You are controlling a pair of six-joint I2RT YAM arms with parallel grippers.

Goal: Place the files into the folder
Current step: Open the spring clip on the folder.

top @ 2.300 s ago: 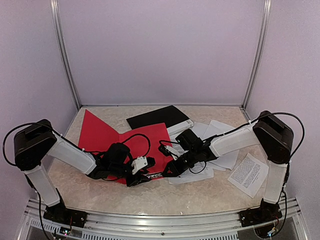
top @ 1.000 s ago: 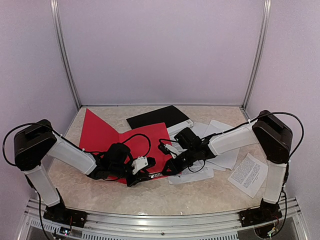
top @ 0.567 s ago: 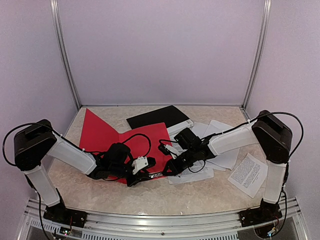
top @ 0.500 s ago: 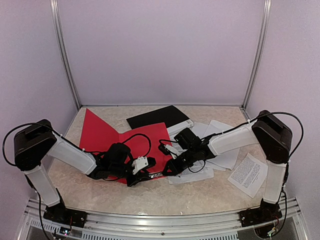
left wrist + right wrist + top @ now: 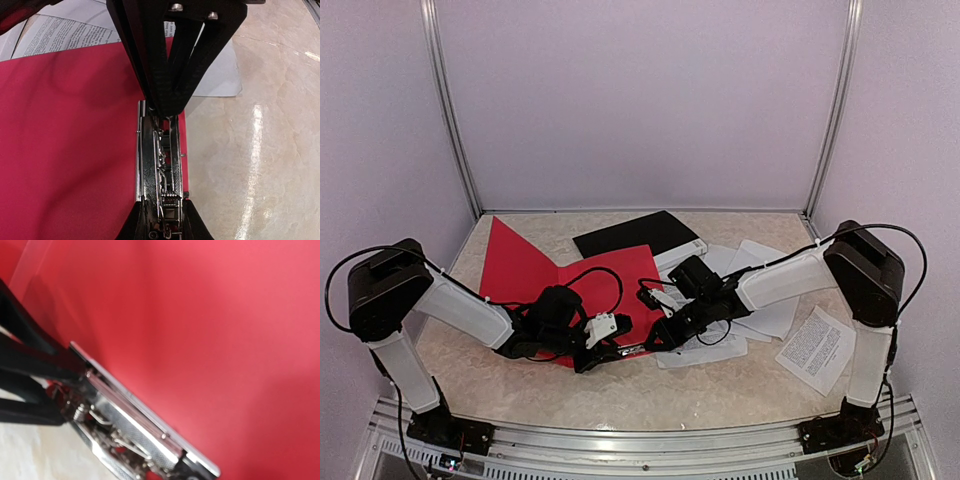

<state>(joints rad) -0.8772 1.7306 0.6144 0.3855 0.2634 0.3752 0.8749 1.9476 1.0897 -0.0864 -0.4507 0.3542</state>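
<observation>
Your two arms meet at the near edge of the red folder [image 5: 535, 265], which lies open and flat on the worktop [image 5: 720, 400], a glossy beige surface with a marble pattern. The folder's cover is smooth, matt and plain red. Along its edge sits a metal clip [image 5: 159, 165], a long narrow mechanism of shiny steel with a knurled plate and small springs.

Your left fingers [image 5: 134, 227] are black and taper to the tips. They stand one on each side of the near end of the clip and touch it, so they are clamped on it.

Your right fingers [image 5: 150, 70] come from the opposite side as a narrow V of ribbed black plastic. They are almost together, and their tips are at the far end of the same clip but do not grip it yet.

The files [image 5: 765, 300] are outside the folder. They are thin white sheets in a loose, overlapping heap on the worktop, just beside the folder's right edge and partly under the right arm [image 5: 785, 280]. From the left wrist you see one of them with dense black print [image 5: 65, 35] and a blank one [image 5: 217, 75], both touching the red edge.

One smaller printed sheet [image 5: 817, 348] lies apart, tilted, near the right arm's upright part. Behind the red folder lies a flat black rectangular cover [image 5: 635, 235].
</observation>
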